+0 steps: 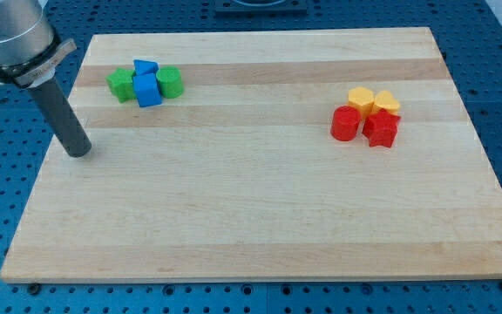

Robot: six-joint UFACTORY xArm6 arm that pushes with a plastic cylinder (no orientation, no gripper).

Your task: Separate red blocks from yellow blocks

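Observation:
Two red blocks sit together at the view's right: a red cylinder (345,124) and a red star-like block (381,129). Touching them from the top side are two yellow blocks: a yellow rounded block (361,98) and a yellow heart-shaped block (387,104). My tip (78,152) rests on the board at the view's far left, far from this cluster and below-left of the green and blue group.
A second cluster lies at the top left: a green block (121,85), a blue block (145,68), a blue cube (149,90) and a green cylinder (170,82). The wooden board (260,218) lies on a blue perforated table.

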